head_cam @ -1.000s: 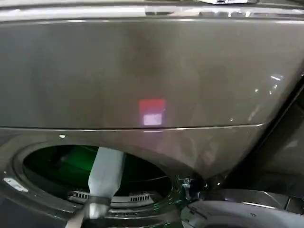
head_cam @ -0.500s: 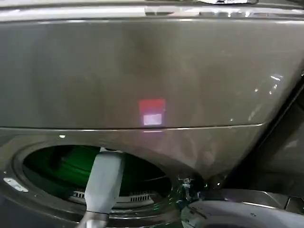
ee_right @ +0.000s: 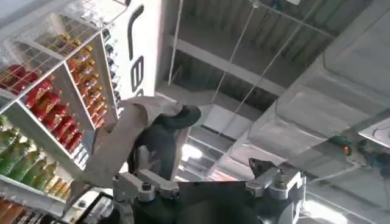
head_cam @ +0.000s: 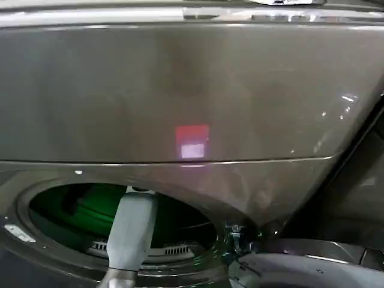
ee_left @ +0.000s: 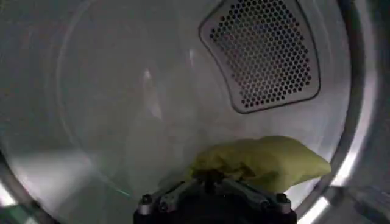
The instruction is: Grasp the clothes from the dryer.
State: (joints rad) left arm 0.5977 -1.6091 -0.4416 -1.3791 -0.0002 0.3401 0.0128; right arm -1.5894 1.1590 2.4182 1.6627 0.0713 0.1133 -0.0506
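Observation:
The grey dryer (head_cam: 192,90) stands before me, its round drum opening (head_cam: 120,222) glowing green at the lower left. My left forearm (head_cam: 133,231) reaches in through that opening. Inside the steel drum (ee_left: 109,103), a yellow-green piece of clothes (ee_left: 268,161) lies on the drum wall under a perforated vent (ee_left: 265,52). My left gripper (ee_left: 210,178) has its fingers drawn together on the near edge of that cloth. My right gripper (ee_right: 204,173) points up at the ceiling, away from the dryer, fingers spread wide. A person in beige and dark clothing stands behind one of its fingers.
The open dryer door (head_cam: 300,270) lies at the lower right of the head view, close to the drum rim. A shelf of coloured bottles (ee_right: 49,115) stands beside the right arm, with ceiling ducts (ee_right: 317,91) overhead.
The left forearm shifted a little at the drum opening, its metal ring dropping toward the frame's bottom edge. It has held still for the last half second.

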